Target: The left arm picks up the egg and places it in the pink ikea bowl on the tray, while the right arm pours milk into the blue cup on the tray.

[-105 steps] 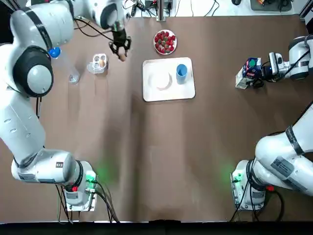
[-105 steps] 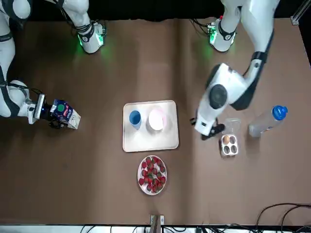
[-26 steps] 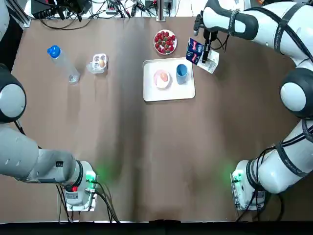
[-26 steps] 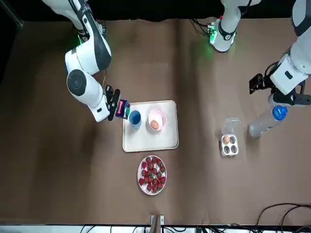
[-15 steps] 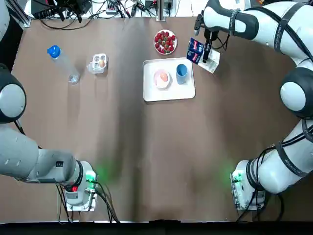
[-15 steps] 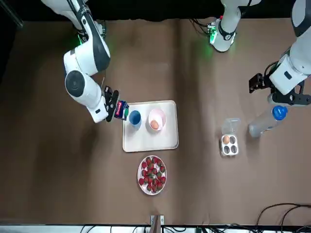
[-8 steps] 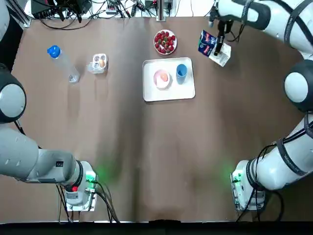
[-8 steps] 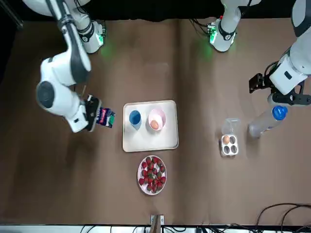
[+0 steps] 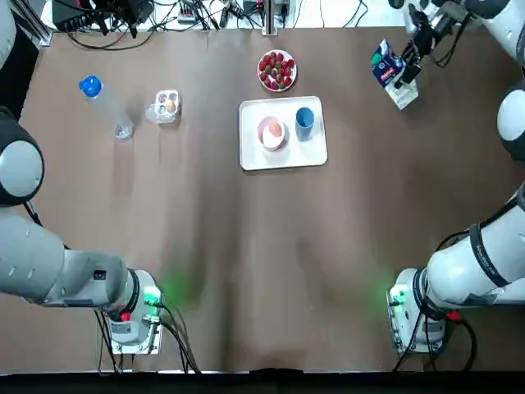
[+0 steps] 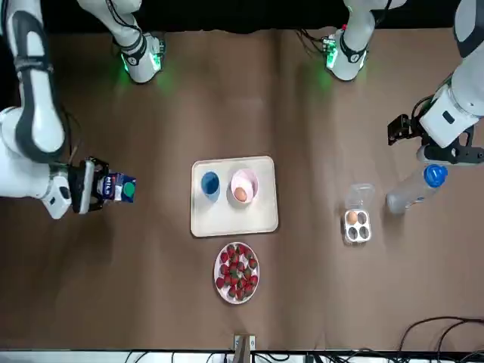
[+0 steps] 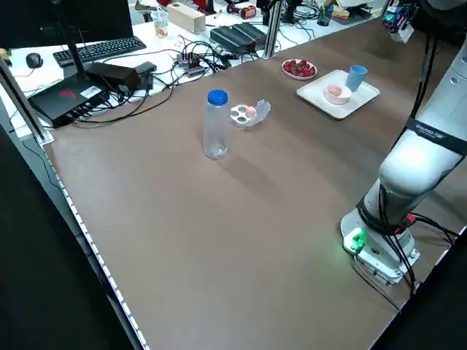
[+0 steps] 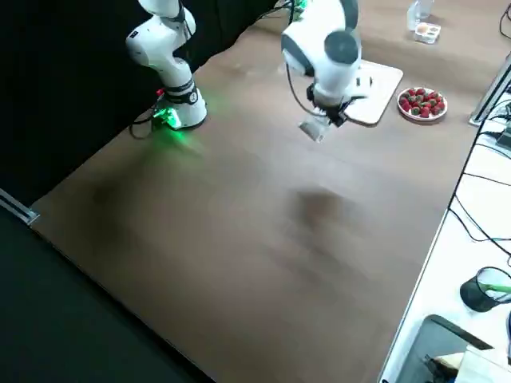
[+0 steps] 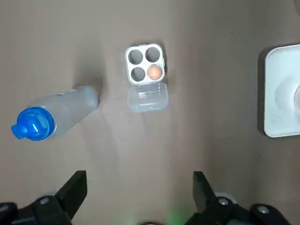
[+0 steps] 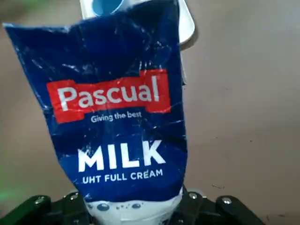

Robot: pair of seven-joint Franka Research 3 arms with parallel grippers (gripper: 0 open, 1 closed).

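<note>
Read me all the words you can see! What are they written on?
"Pascual": milk carton, held by the right gripper at the table's far right corner.
"Giving the best": same carton.
"MILK": same carton.
"UHT FULL CREAM": same carton.
Sticker on the right arm: too small to read.
Left gripper, open near the water bottle: no words.

In the right wrist view the blue Pascual milk carton (image 14: 123, 117) fills the frame's middle, hiding all but slivers of the blue plastic cup (image 14: 105, 5) and white rectangular tray (image 14: 187, 23).
</note>
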